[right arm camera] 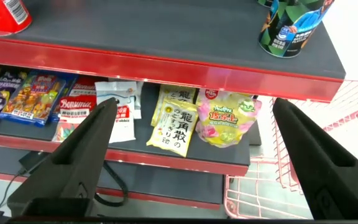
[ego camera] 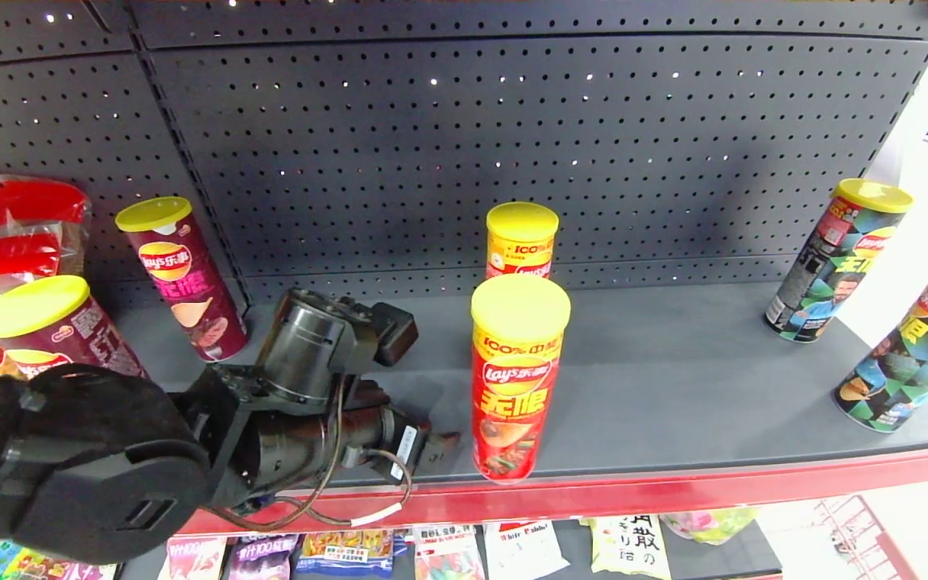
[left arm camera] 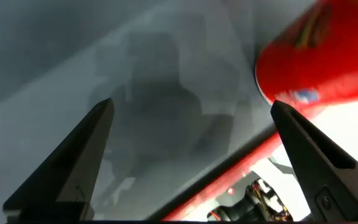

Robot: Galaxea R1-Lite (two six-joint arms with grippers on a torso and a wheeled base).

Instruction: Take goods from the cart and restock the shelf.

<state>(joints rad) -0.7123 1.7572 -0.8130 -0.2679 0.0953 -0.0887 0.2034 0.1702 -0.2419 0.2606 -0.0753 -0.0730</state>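
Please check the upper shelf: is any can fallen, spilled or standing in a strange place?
Nothing is fallen or spilled. The front red can stands upright but close to the shelf's red front edge, next to the open left gripper.

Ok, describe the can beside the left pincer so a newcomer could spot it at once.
Find the grey shelf with the red front lip, below the pegboard. Near the middle of that lip stands an upright red can with a yellow lid. A matching can stands behind it; maroon cans stand to its left, dark patterned cans to its right.
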